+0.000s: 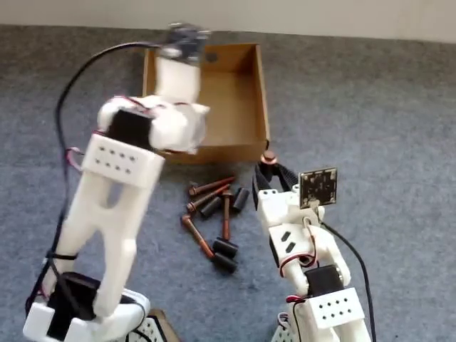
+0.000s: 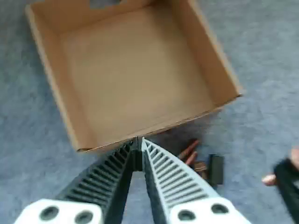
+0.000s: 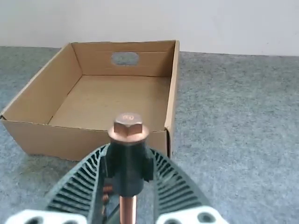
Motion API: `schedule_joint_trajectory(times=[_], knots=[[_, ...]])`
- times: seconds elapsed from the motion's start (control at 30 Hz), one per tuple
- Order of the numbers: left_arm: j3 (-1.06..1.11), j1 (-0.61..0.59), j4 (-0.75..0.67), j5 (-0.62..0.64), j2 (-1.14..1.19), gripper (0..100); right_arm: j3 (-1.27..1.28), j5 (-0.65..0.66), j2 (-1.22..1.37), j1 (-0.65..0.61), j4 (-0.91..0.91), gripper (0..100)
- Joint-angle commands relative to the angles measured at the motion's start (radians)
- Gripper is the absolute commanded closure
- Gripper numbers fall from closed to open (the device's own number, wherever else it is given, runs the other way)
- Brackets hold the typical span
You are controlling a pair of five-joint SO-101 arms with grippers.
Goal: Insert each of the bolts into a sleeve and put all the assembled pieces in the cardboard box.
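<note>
R gripper (image 3: 127, 153) pinches a sleeve (image 3: 125, 170) w/ a bolt (image 3: 128, 127) thru it, head up, shank poking out below. In high view it sits centre-right, just outside the box (image 1: 262, 92), by its lower-right corner. The piece isn't over the opening yet. L gripper (image 2: 137, 143) is pressed together w/ nothing in it, lower centre of left wrist view, approx over the box's near wall.

Risks, as I judge them:
- Grip is on the sleeve only, and the bolt looks to hang by its head. Too much wrist tilt on the way in and the bolt could slide out, so the piece lands unassembled.
- The box wall stands betw. R gripper and the opening. On a low approach the shank or fingers could clip the rim, shove the box or knock the piece loose.
- Letting go too soon, or too near the corner, would drop the piece on the carpet (image 1: 370, 107) outside the box.
- L arm hangs over the box's left part in high view. The arms could clash if R goes in far left, so the right side is safer.
- Loose bolts (image 1: 211, 187) and sleeves (image 1: 226, 249) lie lower centre, just left of R arm. A careless sweep could scatter them, and round parts roll.
</note>
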Motion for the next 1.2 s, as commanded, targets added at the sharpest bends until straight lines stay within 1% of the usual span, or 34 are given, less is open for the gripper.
schedule_joint_trajectory(times=[0.0, 0.1, 0.17, 0.23, 0.4, 0.47, 0.53, 0.6, 0.7, 0.8, 0.9, 1.07, 1.17], knots=[[0.105, -0.125, -0.049, -0.008, -0.042, 99, -0.025, 0.002, -0.018, -0.008, -0.024, 99.2], [0.216, -0.183, -0.057, -0.011, -0.042, 99, -0.019, 0.002, -0.018, -0.008, -0.024, 99.2], [0.320, -0.209, -0.109, -0.012, -0.042, 99, -0.018, 0.002, -0.018, -0.007, -0.022, 99.2], [0.432, -0.217, -0.199, -0.021, -0.044, 99, -0.027, 0.002, -0.018, 0.004, -0.001, 99.2], [0.711, -0.220, -0.517, -0.189, -0.044, 99, -0.137, 0.002, -0.008, 0.018, 0.116, 99.2], [0.782, -0.220, -0.629, -0.195, -0.044, 99, -0.194, 0.005, -0.008, 0.018, 0.145, 99.2], [0.814, -0.219, -0.687, -0.193, -0.042, 99, -0.266, 0.008, -0.008, 0.024, 0.173, 99.2], [0.819, -0.217, -0.707, -0.175, -0.033, 99, -0.346, 0.008, -0.007, 0.030, 0.196, 99.2], [0.840, -0.217, -0.707, -0.094, -0.033, 99, -0.470, 0.009, 0.007, 0.030, 0.202, 99.0], [0.858, -0.216, -0.707, -0.040, -0.033, 99, -0.591, 0.009, 0.116, 0.030, 0.202, 99.0], [0.866, -0.214, -0.707, -0.031, -0.031, 99, -0.713, 0.009, 0.311, 0.022, 0.197, 99.0], [0.878, -0.213, -0.709, 0.000, -0.031, 99, -0.944, 0.003, 0.707, 0.013, 0.197, 99.1], [0.880, -0.213, -0.709, 0.003, -0.031, 99, -1.041, 0.002, 0.903, 0.013, 0.197, 99.1]])
